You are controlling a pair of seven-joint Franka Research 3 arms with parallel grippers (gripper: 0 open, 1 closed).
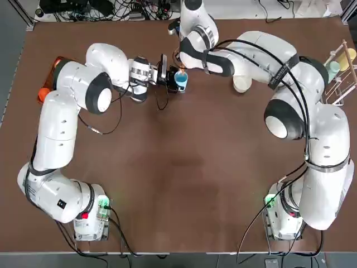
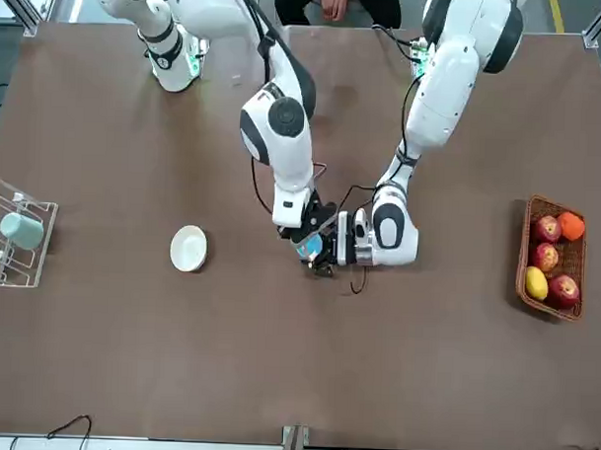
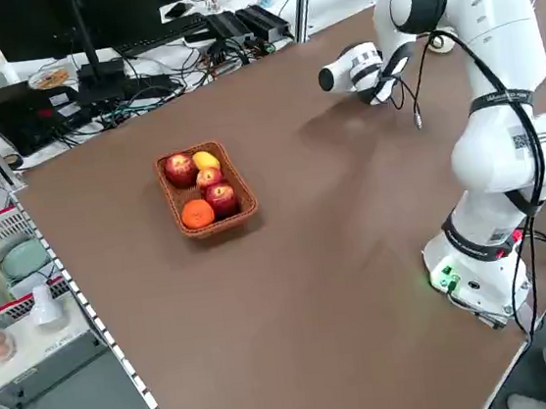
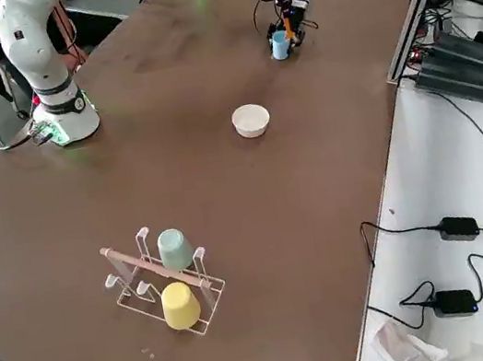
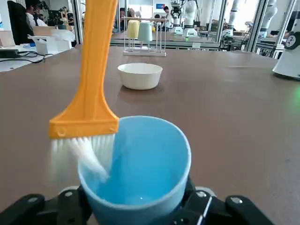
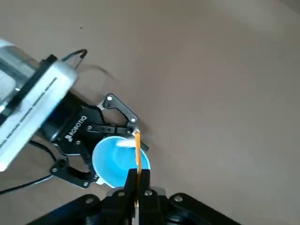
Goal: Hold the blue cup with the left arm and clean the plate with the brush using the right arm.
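Left gripper (image 1: pixel 168 76) clamps cup (image 1: pixel 181 80) mid-bench. Right gripper (image 6: pixel 137 187) pinches brush (image 5: pixel 89 89), handle upright, bristles in cup. Your plate (image 1: pixel 241 84) lies well right of cup, nearer right arm: lift, then carry brush rightward.

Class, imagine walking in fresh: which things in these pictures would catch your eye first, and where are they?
Mid-table, the left claw grips a blue cup while the right claw holds an orange brush, its white bristles at the cup's rim. The white bowl sits apart, untouched. A basket of fruit brightens the robot's left side, and a cup rack stands on its right.
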